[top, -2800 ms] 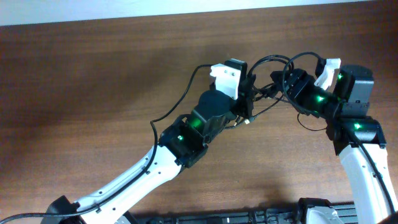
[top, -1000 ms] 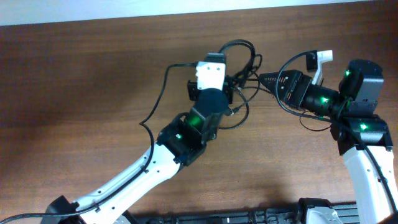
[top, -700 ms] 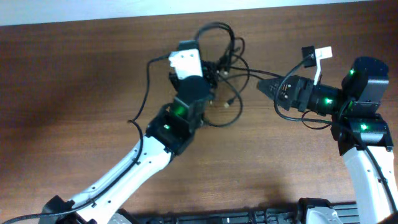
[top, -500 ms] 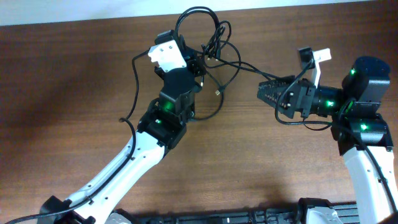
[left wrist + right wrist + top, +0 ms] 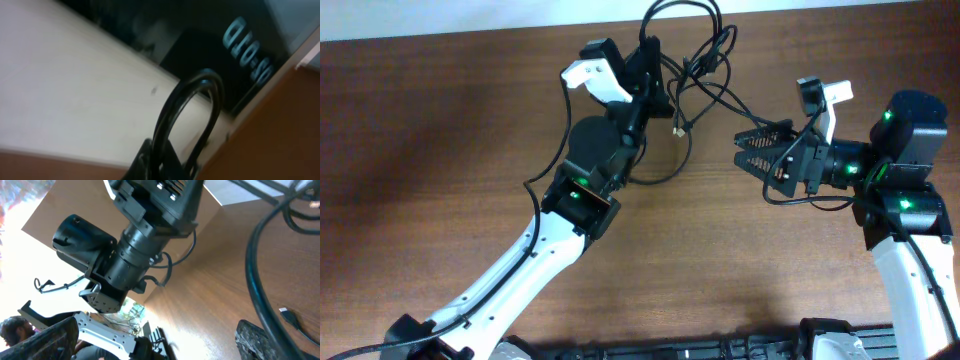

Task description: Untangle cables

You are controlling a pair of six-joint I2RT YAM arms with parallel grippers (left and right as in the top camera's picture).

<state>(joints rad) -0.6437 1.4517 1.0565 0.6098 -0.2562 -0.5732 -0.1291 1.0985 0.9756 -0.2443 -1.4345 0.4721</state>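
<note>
My left gripper (image 5: 647, 72) is clamped tight on the tangle of thin black cables (image 5: 706, 64), up by the far edge of the brown wooden table (image 5: 440, 150). My right gripper (image 5: 741, 150) gapes wide, holding nothing, just beside them.

The tabletop (image 5: 440, 150) is bare across the left side and in the near middle between the arms. The left arm (image 5: 550, 240) bars the diagonal from near left to far centre. There the cables (image 5: 700, 65) loop, one of them running right up to the right gripper (image 5: 738, 148) with its spread fingers.
</note>
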